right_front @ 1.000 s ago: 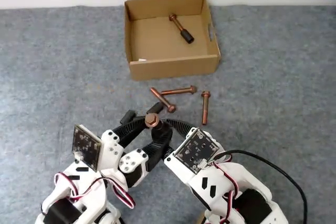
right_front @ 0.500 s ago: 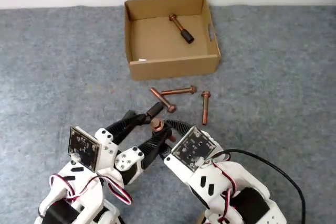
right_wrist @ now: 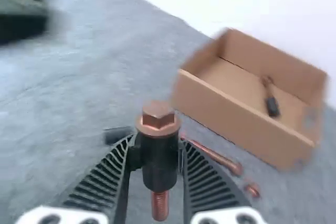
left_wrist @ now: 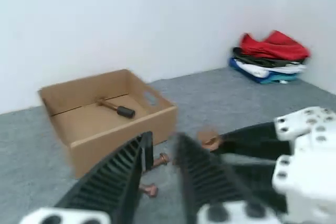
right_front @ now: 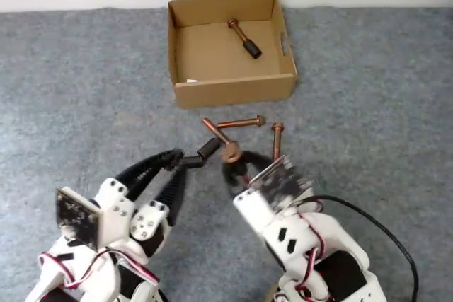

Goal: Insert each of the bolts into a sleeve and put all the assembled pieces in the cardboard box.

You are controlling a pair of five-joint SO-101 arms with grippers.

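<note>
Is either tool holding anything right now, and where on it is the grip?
The right tool clamps the copper hex-head bolt fitted in its black cylindrical sleeve, gripping by the sleeve. The left tool holds nothing.

A grey, carpet-like surface is seen from above, spread out to a white wall at the back. An open cardboard box is set on it near that wall. In front of the box, three copper-coloured bolts are laid loose on the grey: a first bolt lying crosswise, a second bolt set at a slant just beside its tip, and a third bolt with its head turned toward the box. A short black sleeve is laid near the slanted one. Folded clothes are piled on the grey by the wall, well apart from the box
</note>
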